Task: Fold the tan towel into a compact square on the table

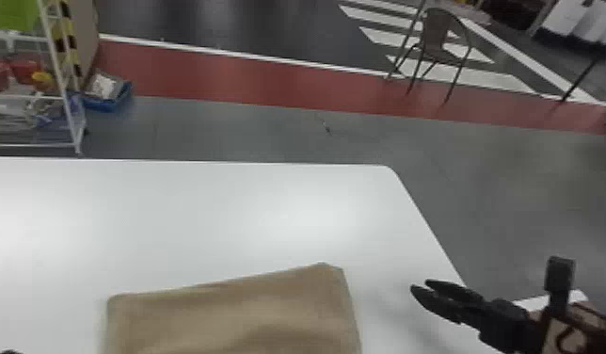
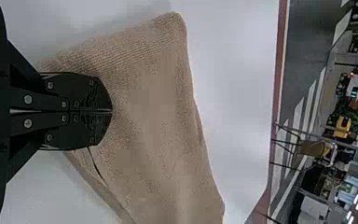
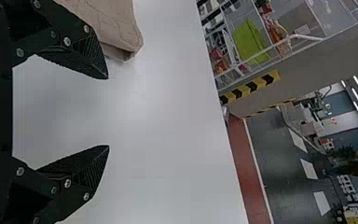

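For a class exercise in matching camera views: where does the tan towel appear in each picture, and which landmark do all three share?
Head view: towel at the bottom edge, left of centre.
Left wrist view: towel behind and beyond the shut left claw.
Right wrist view: part of the towel, partly behind one finger of the open right claw.
Shared landmark: red floor strip.

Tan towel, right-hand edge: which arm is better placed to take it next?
Right, I'd judge. The right gripper is partly open and sits off to the right of the tan towel, while the left gripper is shut in its wrist view.
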Controlling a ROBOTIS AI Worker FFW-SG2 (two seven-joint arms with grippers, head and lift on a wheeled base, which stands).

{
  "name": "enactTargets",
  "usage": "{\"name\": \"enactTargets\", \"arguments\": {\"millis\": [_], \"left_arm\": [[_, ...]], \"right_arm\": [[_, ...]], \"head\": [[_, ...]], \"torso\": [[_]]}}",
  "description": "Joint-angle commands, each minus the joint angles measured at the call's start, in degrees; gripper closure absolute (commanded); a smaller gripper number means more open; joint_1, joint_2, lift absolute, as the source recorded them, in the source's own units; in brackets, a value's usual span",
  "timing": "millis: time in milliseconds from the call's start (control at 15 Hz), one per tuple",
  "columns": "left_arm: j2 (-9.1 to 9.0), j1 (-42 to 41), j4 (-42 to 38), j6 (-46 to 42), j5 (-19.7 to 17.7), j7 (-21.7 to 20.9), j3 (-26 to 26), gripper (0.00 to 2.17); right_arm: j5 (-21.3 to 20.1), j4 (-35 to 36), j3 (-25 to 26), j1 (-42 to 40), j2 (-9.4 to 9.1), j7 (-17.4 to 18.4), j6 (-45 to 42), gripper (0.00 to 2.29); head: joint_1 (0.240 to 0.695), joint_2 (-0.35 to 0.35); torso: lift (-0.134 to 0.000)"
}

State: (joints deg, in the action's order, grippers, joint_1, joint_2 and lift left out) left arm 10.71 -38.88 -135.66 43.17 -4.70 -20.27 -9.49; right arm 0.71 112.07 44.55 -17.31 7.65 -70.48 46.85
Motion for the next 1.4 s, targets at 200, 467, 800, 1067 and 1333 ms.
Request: {"name": "enactTargets", "arguments": {"millis": [200,467,800,1067,1333], "left_arm": [[-0.08,0.4,-3.9,-0.1,-1.1,-0.5,-0.8,1.79],[-0.16,1.9,-2.7,-0.5,-0.8,-0.1,-2.5,1.79],[-0.16,4.6,2.2,-0.5,0.7,0.7,-3.3,1.79],[-0.08,4.8,2.5,-0.5,1.1,0.6,-3.5,1.79],[-0.16,5.6,2.7,-1.2,1.3,0.4,-3.4,1.79]], "right_arm": [[0.1,2.5,-1.0,-0.4,-2.29,-0.1,2.3,0.42],[0.0,2.5,-2.1,-0.3,-2.73,0.0,4.3,0.42],[-2.5,6.7,-7.3,0.1,-4.49,0.8,12.7,0.42],[-6.4,9.1,-12.0,1.9,-5.36,2.1,18.0,0.42],[-10.1,9.0,-14.8,4.3,-5.36,2.3,22.4,0.42]], "head": [[0.695,-0.35],[0.695,-0.35],[0.695,-0.35],[0.695,-0.35],[0.695,-0.35]], "torso": [[-0.123],[-0.123],[-0.123],[-0.123],[-0.123]]}}
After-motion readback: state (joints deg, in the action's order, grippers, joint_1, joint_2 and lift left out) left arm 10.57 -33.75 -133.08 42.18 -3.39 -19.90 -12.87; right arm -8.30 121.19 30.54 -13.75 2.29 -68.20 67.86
